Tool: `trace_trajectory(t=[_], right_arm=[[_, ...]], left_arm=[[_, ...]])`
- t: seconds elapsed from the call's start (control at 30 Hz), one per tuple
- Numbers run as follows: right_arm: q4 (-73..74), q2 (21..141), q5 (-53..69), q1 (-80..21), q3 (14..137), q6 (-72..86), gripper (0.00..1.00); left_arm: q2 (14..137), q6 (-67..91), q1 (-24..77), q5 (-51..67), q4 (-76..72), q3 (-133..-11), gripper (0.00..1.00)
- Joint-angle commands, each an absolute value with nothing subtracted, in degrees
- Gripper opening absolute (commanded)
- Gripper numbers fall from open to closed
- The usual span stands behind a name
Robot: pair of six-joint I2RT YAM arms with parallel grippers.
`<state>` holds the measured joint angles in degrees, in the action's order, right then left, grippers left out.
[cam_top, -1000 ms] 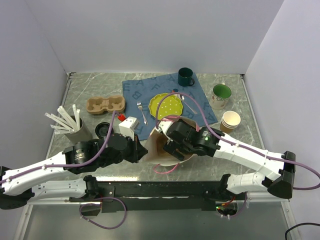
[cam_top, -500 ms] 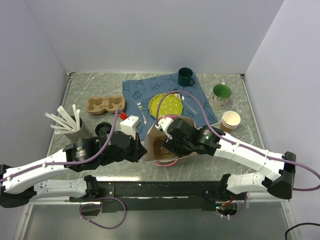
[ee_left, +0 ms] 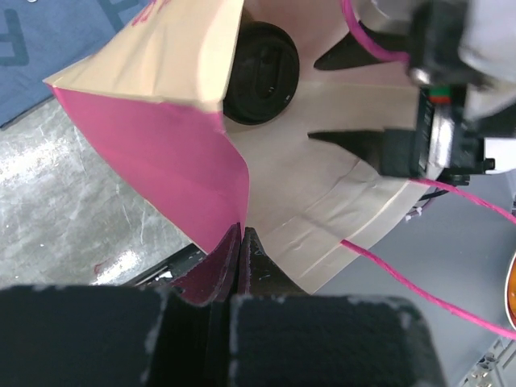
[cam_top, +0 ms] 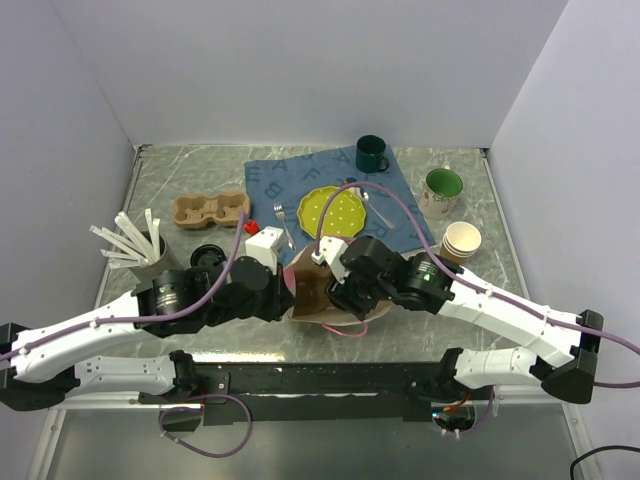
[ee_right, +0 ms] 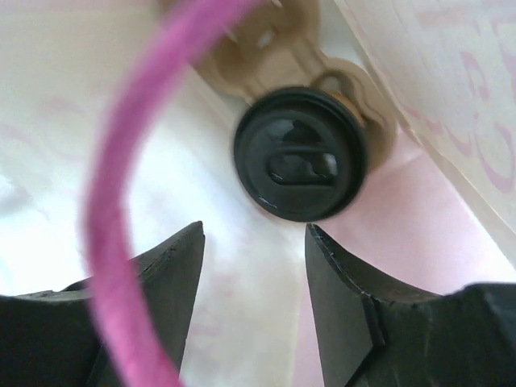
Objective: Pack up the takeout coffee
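Note:
The takeout coffee [ee_right: 300, 165], a cup under a round black lid, sits in a tan carrier [ee_right: 266, 56] inside a paper bag [cam_top: 305, 292] that is pink and tan. The lid also shows in the left wrist view [ee_left: 260, 72]. My left gripper [ee_left: 242, 231] is shut on the bag's pink edge [ee_left: 161, 153] and holds the mouth open; it also shows in the top view [cam_top: 284, 298]. My right gripper [ee_right: 255, 230] is open and empty in the bag's mouth, just back from the lid. In the top view my right gripper [cam_top: 338, 290] hides the cup.
On the table stand a second tan carrier [cam_top: 210, 209], a loose black lid [cam_top: 207, 256], a cup of white stirrers [cam_top: 150, 255], a yellow plate [cam_top: 335, 210] on a blue cloth [cam_top: 280, 180], two green mugs [cam_top: 372, 153] [cam_top: 442, 188] and stacked tan cups [cam_top: 461, 241].
The bag has drawn in, its pink side now showing. My left gripper still holds the bag's edge. My right gripper stays at the mouth.

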<state>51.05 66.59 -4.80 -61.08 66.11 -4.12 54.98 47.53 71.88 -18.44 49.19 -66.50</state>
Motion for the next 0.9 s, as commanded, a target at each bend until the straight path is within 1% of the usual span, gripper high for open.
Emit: trace_trajectory(t=[0.0, 0.13, 0.4, 0.53, 0.6, 0.7, 0.87], right_arm=[[48.2, 64.1, -0.3, -60.6, 67.1, -3.5, 0.6], [49.1, 63.9, -0.3, -60.7, 68.2, -3.7, 0.61], [49.9, 62.6, 1.2, -60.7, 67.4, -3.5, 0.64], [47.9, 60.1, 2.1, -60.6, 65.0, -3.3, 0.7], [48.3, 60.1, 2.2, -60.6, 65.2, -3.3, 0.73], [49.0, 60.6, 2.7, -60.6, 66.5, -3.6, 0.72], [49.4, 60.6, 4.5, -60.6, 67.7, -3.3, 0.64]], left_arm=[[56.7, 49.7, 72.2, -19.1, 50.0, -69.8, 0.01], [57.6, 51.3, 71.8, -19.1, 50.6, -71.0, 0.01], [57.7, 52.2, 71.0, -17.1, 49.6, -69.8, 0.01], [54.3, 51.4, 70.9, -16.0, 44.9, -64.9, 0.01], [54.1, 51.6, 70.9, -16.6, 45.7, -64.2, 0.01], [55.5, 51.3, 70.8, -17.1, 47.6, -65.6, 0.01], [57.5, 51.4, 70.1, -16.8, 48.2, -67.3, 0.01]])
